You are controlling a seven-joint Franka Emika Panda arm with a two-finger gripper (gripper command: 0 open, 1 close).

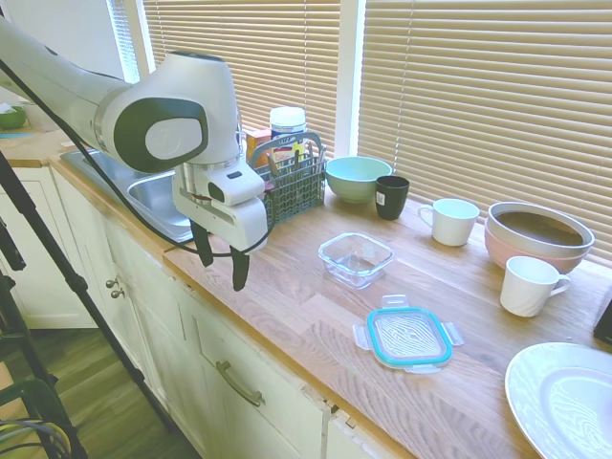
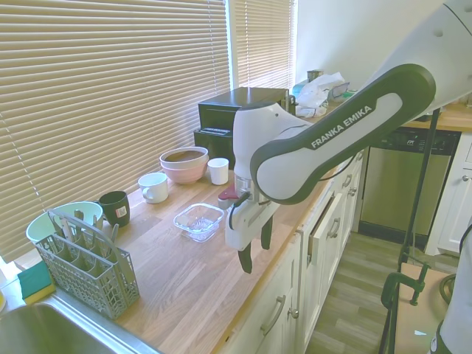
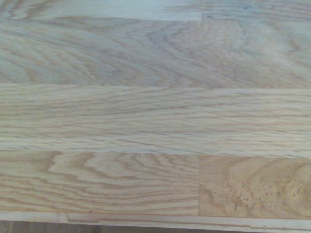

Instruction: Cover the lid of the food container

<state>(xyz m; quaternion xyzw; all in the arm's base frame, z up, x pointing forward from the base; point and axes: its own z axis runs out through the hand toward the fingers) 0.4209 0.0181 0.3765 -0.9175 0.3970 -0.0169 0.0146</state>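
Note:
The lid (image 1: 408, 337), clear with a teal rim seal, lies flat on the wooden counter near its front edge. The food container (image 1: 356, 258), a small clear glass square dish, sits uncovered a short way behind it; it also shows mid-counter as the dish (image 2: 199, 220). My gripper (image 1: 222, 264) hangs open and empty above the counter's front edge, left of the dish and well apart from both; in the other exterior view the gripper (image 2: 254, 249) is in front of the dish. The arm hides the lid there. The wrist view shows only bare wood grain.
A grey cutlery basket (image 1: 292, 184), a pale green bowl (image 1: 357, 177) and a dark cup (image 1: 391, 196) stand behind the dish. White mugs (image 1: 451, 221), a pink bowl (image 1: 538, 235) and a large white plate (image 1: 564, 397) are to the right. A sink (image 1: 158, 196) lies left.

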